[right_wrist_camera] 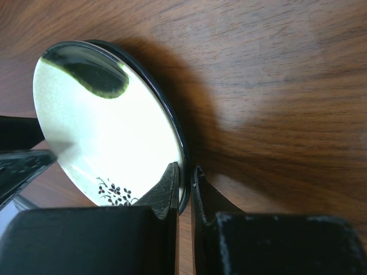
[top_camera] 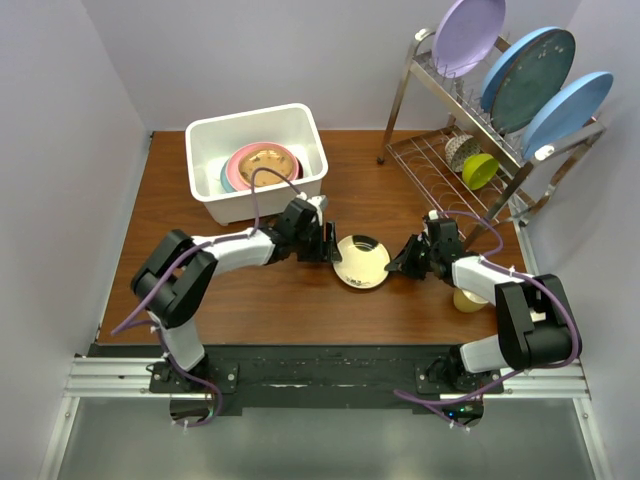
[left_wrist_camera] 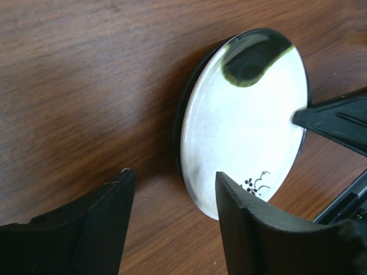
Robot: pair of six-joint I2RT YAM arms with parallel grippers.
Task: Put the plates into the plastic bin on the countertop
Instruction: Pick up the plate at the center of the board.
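Note:
A cream plate (top_camera: 361, 261) with a dark rim, a green-black patch and a small black flower sprig lies about level at the countertop (top_camera: 250, 290). My right gripper (right_wrist_camera: 186, 169) is shut on its rim, one finger on the face (right_wrist_camera: 109, 132) and one beneath. My left gripper (left_wrist_camera: 173, 173) is open at the plate's (left_wrist_camera: 246, 126) opposite edge, the rim lying between its fingers and apart from both. The white plastic bin (top_camera: 265, 195) stands at the back left. It holds a pink plate (top_camera: 240, 160) with a tan one (top_camera: 265, 162) on top, and a pale blue edge (top_camera: 226, 178) shows.
A chrome dish rack (top_camera: 440, 165) at the back right carries an upright lilac plate (top_camera: 468, 32), two blue plates (top_camera: 530, 75), a yellow cup (top_camera: 480, 170) and a speckled bowl (top_camera: 458, 150). A yellowish object (top_camera: 468, 300) lies under my right arm.

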